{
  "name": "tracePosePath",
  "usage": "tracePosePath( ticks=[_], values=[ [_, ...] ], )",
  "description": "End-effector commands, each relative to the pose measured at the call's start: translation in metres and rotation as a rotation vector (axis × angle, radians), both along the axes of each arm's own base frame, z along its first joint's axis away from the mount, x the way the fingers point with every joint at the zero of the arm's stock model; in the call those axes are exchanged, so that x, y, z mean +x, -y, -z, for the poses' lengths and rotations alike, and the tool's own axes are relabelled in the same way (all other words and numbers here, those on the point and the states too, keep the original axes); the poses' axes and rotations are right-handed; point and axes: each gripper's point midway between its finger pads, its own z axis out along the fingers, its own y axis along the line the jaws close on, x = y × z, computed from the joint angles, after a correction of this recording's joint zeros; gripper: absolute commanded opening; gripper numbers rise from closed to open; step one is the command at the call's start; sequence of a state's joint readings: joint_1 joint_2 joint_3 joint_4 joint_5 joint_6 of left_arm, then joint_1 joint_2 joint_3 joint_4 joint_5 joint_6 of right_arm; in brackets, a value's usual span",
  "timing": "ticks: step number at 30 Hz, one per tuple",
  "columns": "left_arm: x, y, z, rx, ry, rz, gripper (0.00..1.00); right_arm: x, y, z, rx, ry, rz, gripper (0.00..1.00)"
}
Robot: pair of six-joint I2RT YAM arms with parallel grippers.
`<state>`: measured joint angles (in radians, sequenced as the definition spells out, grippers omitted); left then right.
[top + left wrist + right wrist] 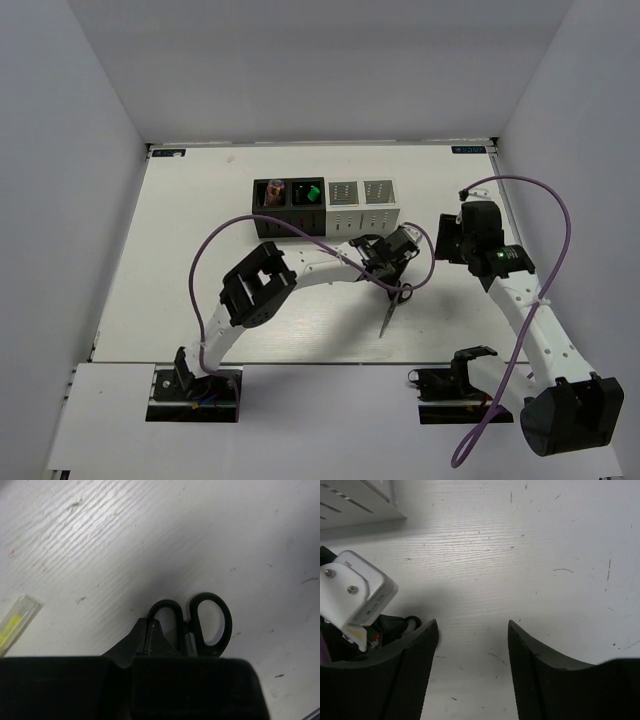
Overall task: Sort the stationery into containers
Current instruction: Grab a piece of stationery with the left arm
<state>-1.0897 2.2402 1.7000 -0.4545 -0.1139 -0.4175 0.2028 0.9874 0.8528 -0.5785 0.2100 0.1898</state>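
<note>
Left pincer pinches black-handled metal scissors by one loop; only top view shows their blades. Right pincer stands spread.

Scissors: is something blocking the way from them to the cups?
Nothing visible does. The left gripper is shut on one handle loop of the scissors, just in front of the white cups. Only that arm's own wrist lies between them. The right gripper stands open, off to the side.
</note>
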Motion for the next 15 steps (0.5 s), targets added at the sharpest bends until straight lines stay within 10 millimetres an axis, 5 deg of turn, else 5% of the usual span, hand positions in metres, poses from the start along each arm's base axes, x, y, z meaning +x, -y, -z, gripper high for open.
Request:
tracePosePath(
  ticks=[1,4,15],
  values=[
    [-0.015,-0.048,0.018,0.121,-0.108,-0.035,0.00,0.003,-0.001,-0.006,0.024,0.039,0.010,0.64],
    [0.001,-0.048,-0.025,0.050,-0.038,-0.062,0.00,0.001,-0.006,-0.005,0.042,0.037,-0.024,0.90],
    [0.057,-0.067,-0.168,-0.161,0.218,-0.138,0.00,-0.002,-0.015,-0.004,0.062,0.038,-0.083,0.86]
  ],
)
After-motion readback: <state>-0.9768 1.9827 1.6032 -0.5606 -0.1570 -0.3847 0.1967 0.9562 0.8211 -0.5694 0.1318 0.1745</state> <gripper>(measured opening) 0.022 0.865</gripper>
